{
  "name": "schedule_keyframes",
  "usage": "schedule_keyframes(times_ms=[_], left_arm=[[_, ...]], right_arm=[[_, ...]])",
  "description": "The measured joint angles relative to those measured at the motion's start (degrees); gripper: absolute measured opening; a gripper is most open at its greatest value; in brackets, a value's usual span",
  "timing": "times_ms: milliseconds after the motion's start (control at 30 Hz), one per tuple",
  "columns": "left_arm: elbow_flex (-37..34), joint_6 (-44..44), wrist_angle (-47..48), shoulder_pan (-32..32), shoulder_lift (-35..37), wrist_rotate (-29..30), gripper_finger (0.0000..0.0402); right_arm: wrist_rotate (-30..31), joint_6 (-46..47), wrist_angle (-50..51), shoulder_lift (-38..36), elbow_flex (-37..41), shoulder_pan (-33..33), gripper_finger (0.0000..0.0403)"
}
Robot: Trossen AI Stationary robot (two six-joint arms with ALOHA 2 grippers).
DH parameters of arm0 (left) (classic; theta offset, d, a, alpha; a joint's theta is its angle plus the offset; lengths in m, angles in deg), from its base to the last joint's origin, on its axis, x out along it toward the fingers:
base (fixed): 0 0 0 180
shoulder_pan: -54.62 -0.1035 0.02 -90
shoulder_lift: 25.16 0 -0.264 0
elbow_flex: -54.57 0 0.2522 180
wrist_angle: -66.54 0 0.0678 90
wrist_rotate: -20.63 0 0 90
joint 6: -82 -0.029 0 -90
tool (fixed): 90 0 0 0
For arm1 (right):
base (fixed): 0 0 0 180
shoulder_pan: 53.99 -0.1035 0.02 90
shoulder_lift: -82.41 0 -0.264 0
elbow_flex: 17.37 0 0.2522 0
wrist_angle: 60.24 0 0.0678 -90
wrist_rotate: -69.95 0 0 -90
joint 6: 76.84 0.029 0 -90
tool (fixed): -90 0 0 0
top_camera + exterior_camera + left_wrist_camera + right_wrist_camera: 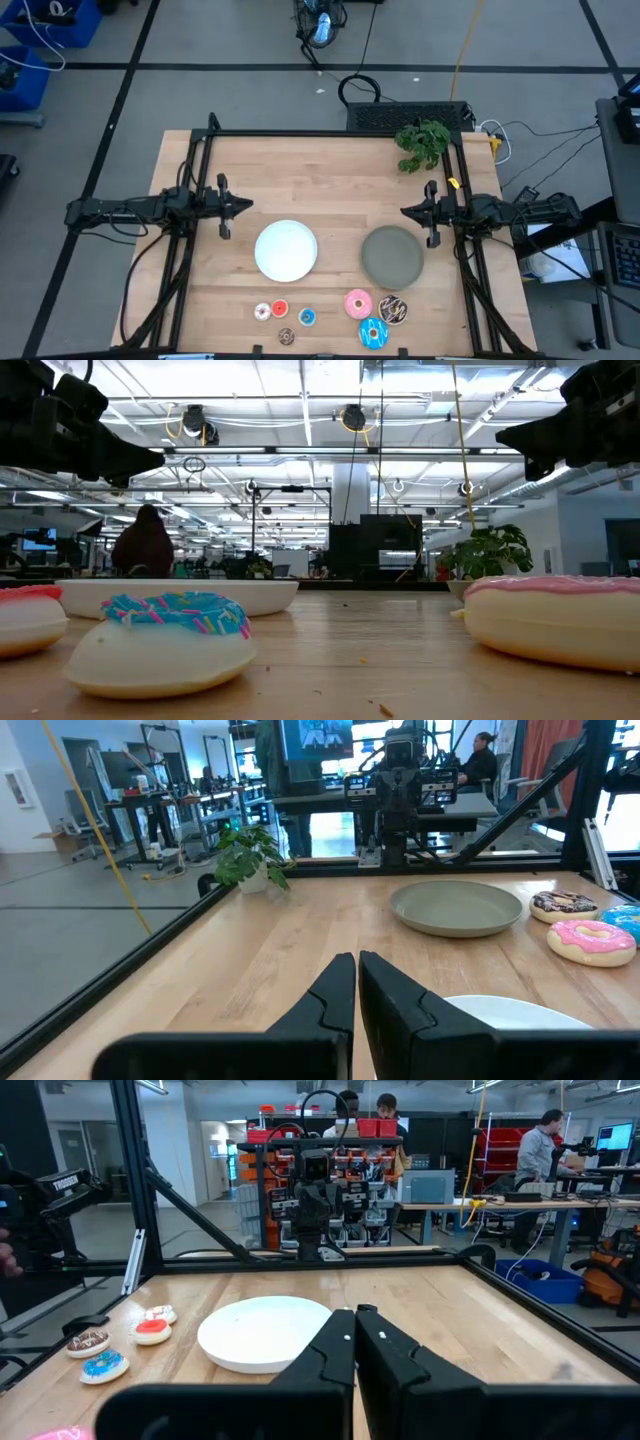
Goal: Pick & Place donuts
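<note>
We've got the left claw [243,206] w/ fingers pressed together, gripping nothing, hovering above the table [330,160] at its left side, pointing inward. The right claw [408,211] mirrors it on the right side, fingers likewise together and empty. Both sit high in the low view, well clear of the wood, so we read this as a parked pose: arms out of the way, neither committed to a pick yet.

Between the claws lie the two plates: white plate [286,250] nearer the left claw, grey plate [392,255] nearer the right. Both are bare, so presumably they're the drop spots, each within easy reach of one arm.

The donuts are all in a cluster along the near edge, beyond the plates. Small ones sit below the white plate: whitish donut [263,311], red donut [280,309], blue small donut [307,317], brown donut [286,336]. Larger ones sit below the grey plate: pink donut [358,303], sprinkled chocolate donut [392,310], big blue donut [373,333], the three packed close, maybe touching. That split hints at small to white, large to grey, but we can't confirm.

A leafy plant [423,142] sits at the far right corner, away from the work.
</note>
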Motion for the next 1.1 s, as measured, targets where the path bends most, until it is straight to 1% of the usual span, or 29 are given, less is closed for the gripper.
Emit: schedule_keyframes(times_ms=[67, 167, 367, 467, 533, 600, 667, 733, 833, 967, 1100], left_arm=[[0.0, 0.3, 0.0, 0.0, 0.0, 0.0, 0.0026], [0.0, 3.7, -0.1, 0.0, 0.0, 0.0, 0.0026], [0.0, 17.0, -3.8, 0.0, 0.0, -0.2, 0.0026], [0.0, 21.5, -3.4, 0.0, 0.0, -1.9, 0.0026], [0.0, 22.0, -4.7, 0.0, 0.0, -1.2, 0.0026], [0.0, 22.0, -8.2, -0.3, 0.0, -0.4, 0.0026], [1.4, 20.9, -9.4, -0.4, 0.0, -4.0, 0.0026], [4.8, 20.3, -8.2, 0.1, -0.4, -7.3, 0.0026], [11.6, 19.3, -1.9, 2.1, -2.8, -6.6, 0.0026], [23.4, 18.4, 9.8, 6.0, -10.7, 1.4, 0.0026], [37.1, 22.0, 26.8, 10.0, -22.5, 9.5, 0.0026]], right_arm=[[0.0, 0.0, -0.4, 0.0, 0.0, 0.0, 0.0], [0.0, 0.0, -0.5, 0.0, 0.0, 0.0, 0.0], [0.0, 0.0, -0.7, 0.0, 0.0, 0.0, 0.0], [0.0, 0.1, -0.7, 0.0, 0.0, 0.0, 0.0], [0.0, 1.0, -0.7, 0.0, 0.0, 0.0, 0.0], [0.0, 2.4, -0.6, 0.0, 0.0, 0.0, 0.0], [-0.1, 3.8, -0.4, 0.0, 0.0, 0.0, 0.0], [0.0, 4.4, -0.2, 0.1, 0.0, 0.0, 0.0], [0.0, 4.3, 0.3, 0.1, 0.0, 0.0, 0.0], [0.0, 3.8, 0.7, 0.1, 0.0, 0.0, 0.0], [0.0, 2.6, 1.0, 0.1, 0.0, 0.0, 0.0]])
